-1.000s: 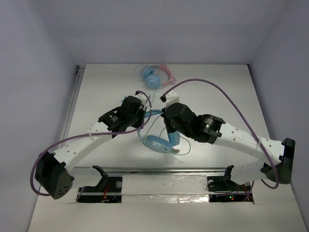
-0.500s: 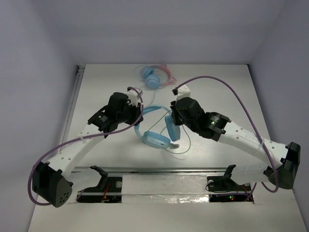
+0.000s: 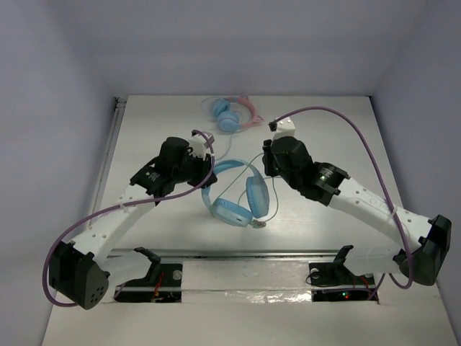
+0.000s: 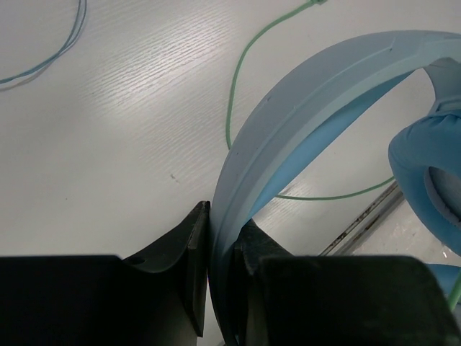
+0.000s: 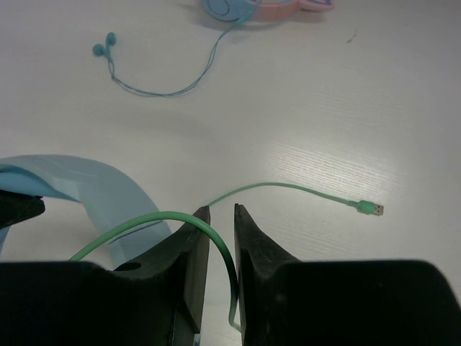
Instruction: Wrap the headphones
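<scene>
Headphones (image 3: pixel 234 196) lie on the desk (image 3: pixel 331 137), nearer the arms than the pink cat-ear pair (image 3: pixel 234 114), left end effector (image 4: pixel 220 231) clamped on the headband (image 4: pixel 310 94), right end effector (image 5: pixel 221 216) nipping the green cable (image 5: pixel 302 189), which trails loose, so by my read the wrapping has hardly begun.

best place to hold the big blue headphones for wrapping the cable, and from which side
I'd take the headband on its left curve, coming edge-on from the left: one finger inside the arch, one outside, as the left pincer has it. The band is a thin strip that fits the jaws; the padded cup is bulky.
</scene>
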Robot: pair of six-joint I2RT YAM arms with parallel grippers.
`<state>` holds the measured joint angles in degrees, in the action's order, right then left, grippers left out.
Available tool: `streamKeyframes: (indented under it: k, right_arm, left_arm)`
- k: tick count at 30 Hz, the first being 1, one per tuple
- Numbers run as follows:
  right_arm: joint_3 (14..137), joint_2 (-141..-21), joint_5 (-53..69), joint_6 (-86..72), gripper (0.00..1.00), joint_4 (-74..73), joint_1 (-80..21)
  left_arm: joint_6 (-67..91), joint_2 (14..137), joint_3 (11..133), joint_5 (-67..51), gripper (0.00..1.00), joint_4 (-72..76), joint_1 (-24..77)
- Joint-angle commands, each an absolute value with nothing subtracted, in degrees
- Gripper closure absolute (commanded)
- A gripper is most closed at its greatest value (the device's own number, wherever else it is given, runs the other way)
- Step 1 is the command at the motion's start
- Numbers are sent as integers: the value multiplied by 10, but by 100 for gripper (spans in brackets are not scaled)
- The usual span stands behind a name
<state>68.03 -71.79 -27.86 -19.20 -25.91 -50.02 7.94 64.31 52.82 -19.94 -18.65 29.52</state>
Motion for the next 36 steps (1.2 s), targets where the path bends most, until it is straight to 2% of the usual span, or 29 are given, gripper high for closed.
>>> streamKeyframes:
  k: [1,8,11,16,24,31,36]
  right_arm:
    - [665,-704,-304,-196,75,-208,-476]
    - [606,-648,-287,-235,77,-173,-471]
    - [588,-611,-264,-246,76,-160,-471]
    - [563,-580,-208,-262,69,-128,-471]
    - [501,-570,-125,-271,67,-32,-471]
    - [437,-531,-88,-277,58,85,-471]
    - [405,-551,-59,-274,55,146,-466]
  left_arm:
    - [90,621,544,-264,100,-160,290]
    - [130,619,571,-365,100,-130,252]
    - [150,620,587,-362,100,-119,246]
    - [198,616,601,-366,100,-93,240]
    - [273,606,619,-408,100,-29,229]
    - [354,606,645,-419,100,-4,206]
    - [389,604,667,-411,100,14,206]
